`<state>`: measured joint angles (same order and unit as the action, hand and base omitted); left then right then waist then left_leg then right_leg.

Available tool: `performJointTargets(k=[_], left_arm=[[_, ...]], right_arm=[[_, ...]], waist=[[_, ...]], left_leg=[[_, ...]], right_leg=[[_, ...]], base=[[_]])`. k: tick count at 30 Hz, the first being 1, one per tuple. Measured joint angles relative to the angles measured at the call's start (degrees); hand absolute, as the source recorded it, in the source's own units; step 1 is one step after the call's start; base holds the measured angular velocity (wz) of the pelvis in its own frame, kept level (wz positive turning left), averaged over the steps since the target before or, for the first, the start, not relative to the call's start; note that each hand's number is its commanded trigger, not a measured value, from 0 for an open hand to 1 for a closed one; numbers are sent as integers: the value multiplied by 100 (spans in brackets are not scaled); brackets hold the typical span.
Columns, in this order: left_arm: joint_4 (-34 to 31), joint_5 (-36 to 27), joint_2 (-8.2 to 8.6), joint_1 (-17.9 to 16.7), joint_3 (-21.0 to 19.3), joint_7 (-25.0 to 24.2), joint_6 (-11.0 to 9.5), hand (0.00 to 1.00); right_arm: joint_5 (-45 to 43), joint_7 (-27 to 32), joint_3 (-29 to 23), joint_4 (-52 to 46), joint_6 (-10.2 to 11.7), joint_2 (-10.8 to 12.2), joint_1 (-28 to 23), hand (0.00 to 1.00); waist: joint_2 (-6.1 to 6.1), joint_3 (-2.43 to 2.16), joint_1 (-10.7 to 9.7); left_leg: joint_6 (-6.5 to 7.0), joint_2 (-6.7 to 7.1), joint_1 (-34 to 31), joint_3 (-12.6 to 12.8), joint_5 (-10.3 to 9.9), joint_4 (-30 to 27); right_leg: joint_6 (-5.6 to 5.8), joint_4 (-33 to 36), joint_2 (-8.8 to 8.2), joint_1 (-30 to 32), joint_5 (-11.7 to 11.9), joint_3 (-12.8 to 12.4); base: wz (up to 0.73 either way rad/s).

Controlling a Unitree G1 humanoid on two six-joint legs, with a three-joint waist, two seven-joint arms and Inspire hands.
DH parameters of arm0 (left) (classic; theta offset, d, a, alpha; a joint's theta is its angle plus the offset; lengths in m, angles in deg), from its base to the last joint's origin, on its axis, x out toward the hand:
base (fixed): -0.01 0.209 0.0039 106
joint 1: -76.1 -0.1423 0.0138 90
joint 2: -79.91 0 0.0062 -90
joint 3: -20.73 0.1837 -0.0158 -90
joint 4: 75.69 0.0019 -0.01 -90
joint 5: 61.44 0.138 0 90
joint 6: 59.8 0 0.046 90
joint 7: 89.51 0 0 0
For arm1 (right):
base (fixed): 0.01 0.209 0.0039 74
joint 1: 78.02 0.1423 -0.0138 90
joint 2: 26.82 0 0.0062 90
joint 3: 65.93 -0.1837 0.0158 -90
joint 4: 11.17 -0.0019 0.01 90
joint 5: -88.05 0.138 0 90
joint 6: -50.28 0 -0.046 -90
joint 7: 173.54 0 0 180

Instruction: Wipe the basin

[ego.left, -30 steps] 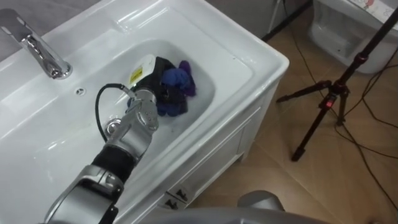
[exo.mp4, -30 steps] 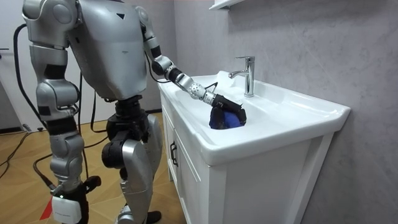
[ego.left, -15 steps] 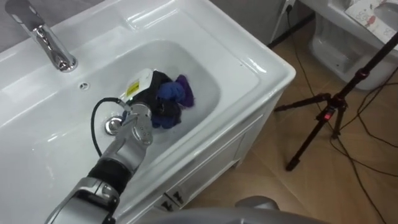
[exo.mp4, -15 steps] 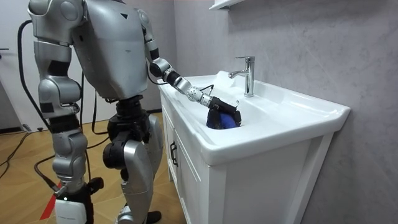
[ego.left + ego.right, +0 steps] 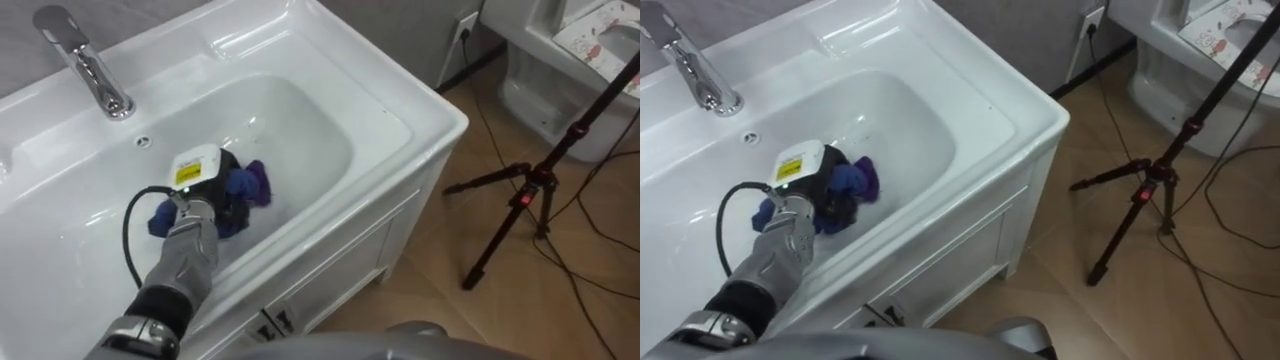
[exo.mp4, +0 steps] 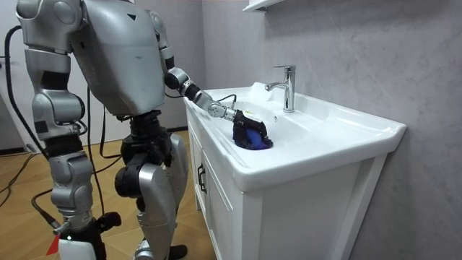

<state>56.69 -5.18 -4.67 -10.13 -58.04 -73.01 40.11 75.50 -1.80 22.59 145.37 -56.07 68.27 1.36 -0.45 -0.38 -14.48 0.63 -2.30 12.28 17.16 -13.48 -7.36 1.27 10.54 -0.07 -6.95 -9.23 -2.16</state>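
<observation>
Back toward the robot comes your left hand, dragging the blue cloth off the far slope of the basin. You're mid-wipe. The fingers are curled into the bunched cloth, which lies under and around them on the bowl's floor. Next, I'd push out beyond the fingertips again, pressing down. The right hand hangs idle.

White basin spans the upper left and middle of the frame, its bowl glossy. The cloth, blue and purple, sits bunched in the bowl left of centre, crumpled against the white bottom, my left hand clamped on top of it.
</observation>
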Motion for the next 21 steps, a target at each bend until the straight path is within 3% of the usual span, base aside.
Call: performJointTargets(k=[4, 10, 15, 21], left_arm=[[184, 738, -225, -188, -342, 102, 206, 100], [430, 1440, -584, -457, -449, 512, 619, 100], [428, 1473, -617, -600, -705, 583, 653, 100], [432, 1321, -622, -661, -707, 601, 736, 100]], right_arm=[[-34, 48, -178, -1, 18, -5, -8, 0], [-86, 61, -221, 19, 8, -165, 2, 0], [-152, 69, -445, -17, 6, -193, 42, 0], [-150, 215, -442, -13, -6, -259, 22, 0]], waist=[[-14, -17, 132], [-46, -35, 347], [-108, -61, 441], [-251, -88, 540]], left_leg=[[-53, -14, 40, -2, 31, 0], [-79, -47, 42, -22, 46, 34], [-93, -57, 43, -15, 55, 10], [-122, -80, 36, -15, 72, 47]], right_leg=[[-46, -42, 49, -38, 26, 8], [-85, -101, 68, -74, 50, 58], [-107, -97, 81, -22, 38, 55], [-137, -159, 111, -25, 45, 64]], base=[[0], [1], [-1], [0]])
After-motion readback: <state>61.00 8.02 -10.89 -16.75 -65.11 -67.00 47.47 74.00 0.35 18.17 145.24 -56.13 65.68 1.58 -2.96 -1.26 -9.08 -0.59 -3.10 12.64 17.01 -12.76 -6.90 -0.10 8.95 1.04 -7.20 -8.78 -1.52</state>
